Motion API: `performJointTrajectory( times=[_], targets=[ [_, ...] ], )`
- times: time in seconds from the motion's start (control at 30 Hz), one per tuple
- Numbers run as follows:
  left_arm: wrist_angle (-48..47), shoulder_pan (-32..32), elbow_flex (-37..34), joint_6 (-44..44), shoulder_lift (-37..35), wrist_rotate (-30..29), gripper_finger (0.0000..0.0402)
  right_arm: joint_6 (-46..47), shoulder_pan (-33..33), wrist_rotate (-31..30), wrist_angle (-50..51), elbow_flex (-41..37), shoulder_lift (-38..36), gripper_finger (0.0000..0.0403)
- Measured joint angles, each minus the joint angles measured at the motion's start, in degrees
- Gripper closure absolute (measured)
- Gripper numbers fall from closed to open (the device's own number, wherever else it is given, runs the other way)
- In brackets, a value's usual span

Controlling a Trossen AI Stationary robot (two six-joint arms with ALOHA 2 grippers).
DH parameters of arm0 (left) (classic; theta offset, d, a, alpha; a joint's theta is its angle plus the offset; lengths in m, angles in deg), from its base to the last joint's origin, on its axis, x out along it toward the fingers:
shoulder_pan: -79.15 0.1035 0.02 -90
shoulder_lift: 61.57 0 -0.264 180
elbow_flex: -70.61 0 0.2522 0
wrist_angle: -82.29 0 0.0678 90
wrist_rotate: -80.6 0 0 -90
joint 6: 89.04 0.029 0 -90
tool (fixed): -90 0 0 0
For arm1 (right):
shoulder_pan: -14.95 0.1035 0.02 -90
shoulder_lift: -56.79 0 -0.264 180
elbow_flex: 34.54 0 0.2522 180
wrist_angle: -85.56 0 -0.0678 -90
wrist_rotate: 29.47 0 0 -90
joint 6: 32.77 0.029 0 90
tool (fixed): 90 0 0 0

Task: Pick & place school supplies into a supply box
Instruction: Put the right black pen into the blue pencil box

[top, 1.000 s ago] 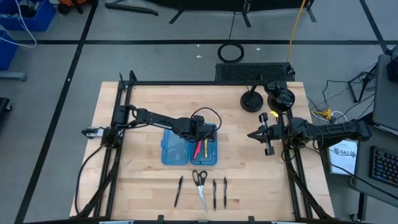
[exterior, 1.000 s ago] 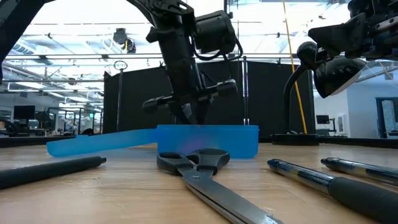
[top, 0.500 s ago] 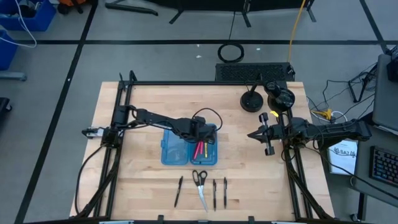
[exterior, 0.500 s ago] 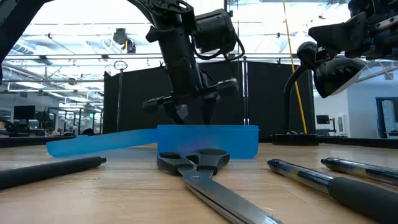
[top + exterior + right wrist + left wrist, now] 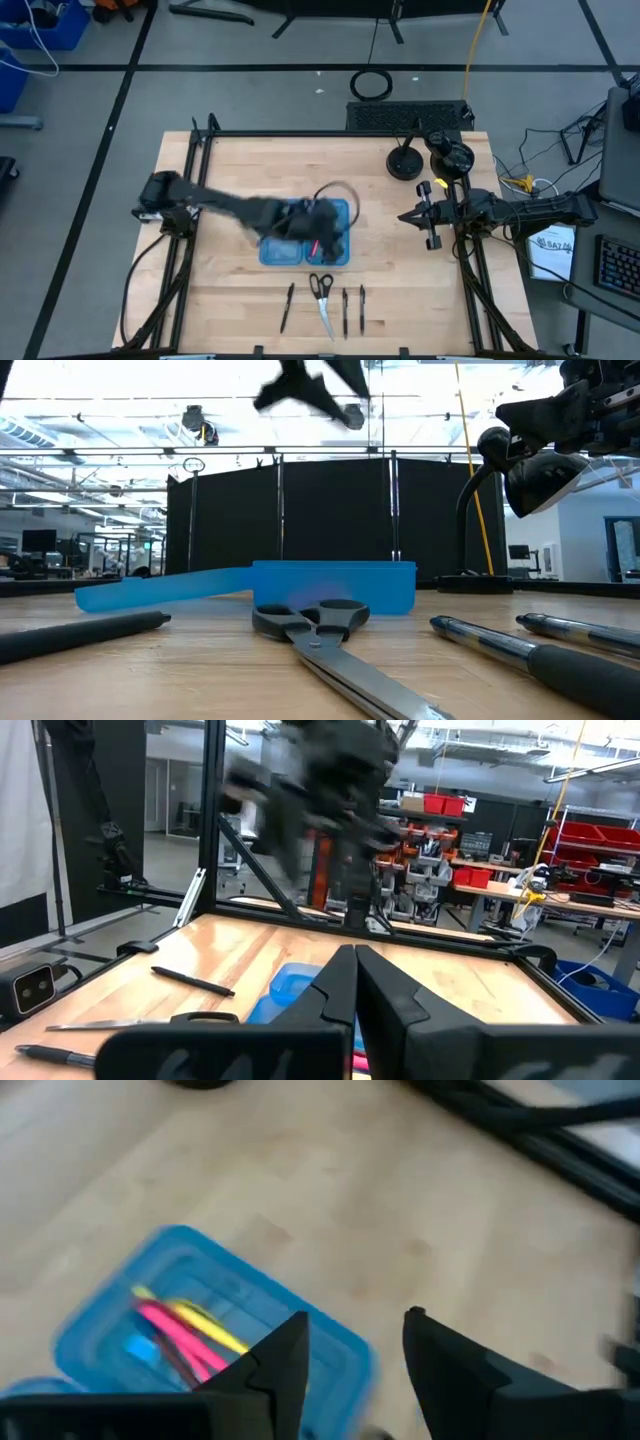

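Observation:
The blue supply box [image 5: 303, 238] lies open at the table's middle; it also shows in the low view [image 5: 335, 586] and the left wrist view [image 5: 110, 1335]. Pink and yellow pens [image 5: 185, 1328] lie in its right half [image 5: 322, 243]. My left gripper [image 5: 355, 1322] is open and empty, high above the box [image 5: 312, 385]. The scissors [image 5: 322, 296] lie flat near the front edge, also in the low view [image 5: 312, 628]. One black pen [image 5: 288, 306] lies left of them and two [image 5: 352, 308] right. My right gripper [image 5: 405, 216] is shut and empty at the table's right side.
A black round-based desk lamp is at the table's far right corner. Black frame rails [image 5: 190, 200] run along the left and right edges. Bare wood lies left of the box and between the box and my right gripper.
My left gripper has opened inside the box's right half, then risen fast, clear of the box and nearly out of the top of the low view. The pens stay lying in the box. My right arm has kept still.

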Motion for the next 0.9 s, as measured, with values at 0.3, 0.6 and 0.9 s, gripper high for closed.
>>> performJointTrajectory(
  times=[0.3, 0.6, 0.9],
  targets=[
    [0.5, -21.9, -0.1, 20.9, -3.0, -16.3, 0.0353, -0.5, 0.0, 0.0, 1.3, 0.0, 0.0, 0.0403],
    [-2.7, -22.3, -2.2, 18.7, -3.1, -16.4, 0.0398, 0.0, 0.0, 0.0, 0.5, 0.0, 0.0, 0.0403],
    [9.5, -21.3, -15.7, 26.8, -10.7, -13.7, 0.0399, 0.0, 0.0, 0.0, 0.5, 0.0, 0.0, 0.0403]
  ],
)
